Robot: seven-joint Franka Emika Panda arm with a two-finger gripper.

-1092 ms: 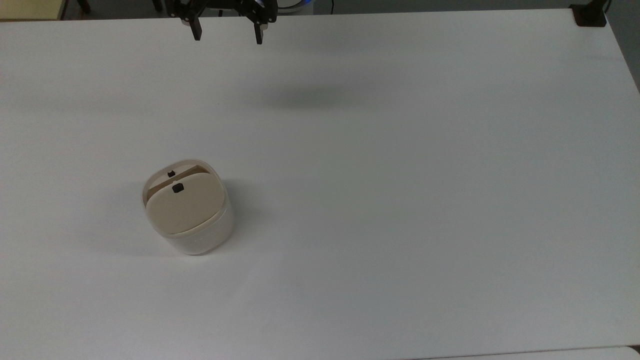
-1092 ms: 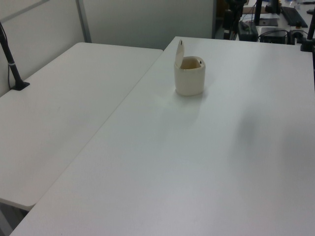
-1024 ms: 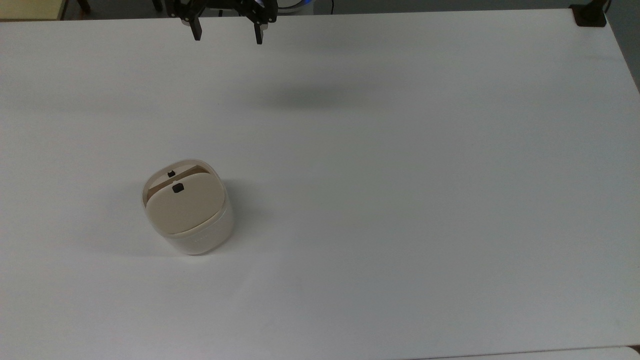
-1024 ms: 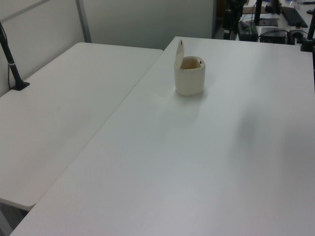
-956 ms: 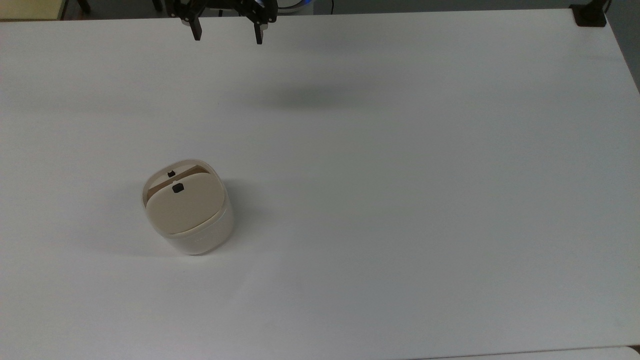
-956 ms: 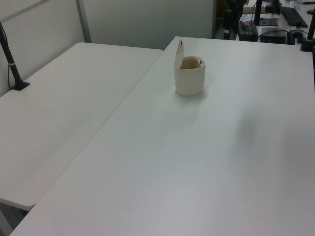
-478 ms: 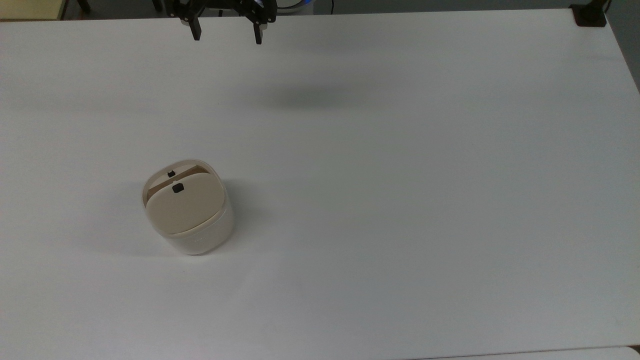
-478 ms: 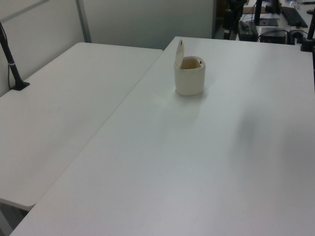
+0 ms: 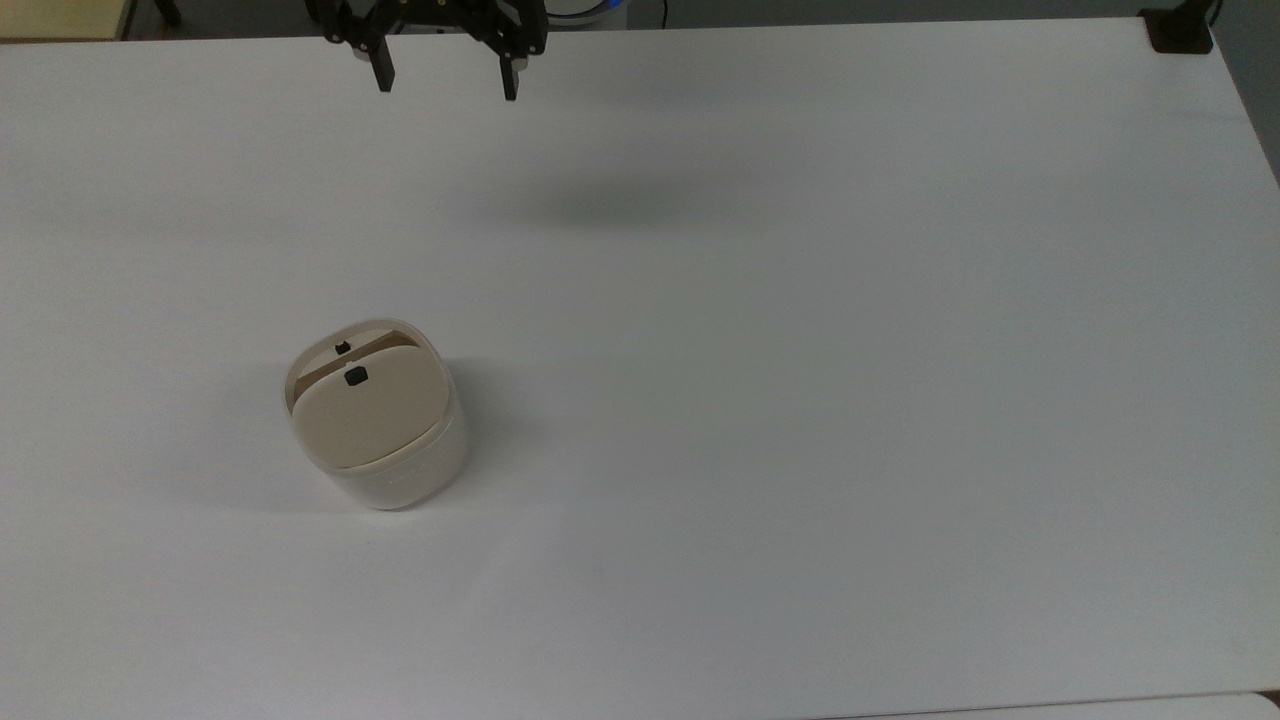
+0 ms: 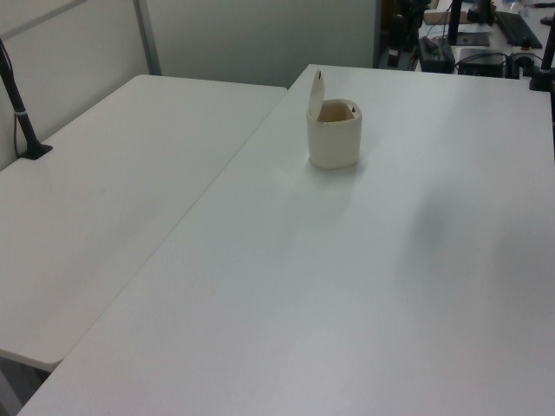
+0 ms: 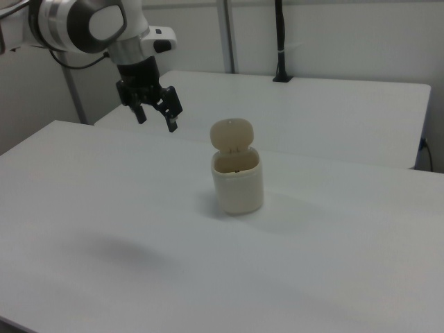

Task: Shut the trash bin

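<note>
Bin (image 9: 385, 455) stands on the white tabletop (image 9: 800, 400), toward the top view's left, well apart from the arm. Lid (image 11: 232, 133) is up, hinged at the rim and standing nearly upright over the open mouth; in the left view the lid (image 10: 316, 93) rises on the bin's (image 10: 335, 139) left side. Small black button (image 9: 354, 377) sits on the lid near its free edge.

Gripper (image 9: 444, 85) hangs above the tabletop at the top view's upper edge, jaws spread wide, nothing between them. In the right view the gripper (image 11: 155, 118) hovers to the left of the bin (image 11: 238, 184), about level with the raised lid, not touching it. Its soft shadow (image 9: 610, 205) lies on the tabletop.

A second table (image 10: 104, 191) adjoins on the left view's left.
</note>
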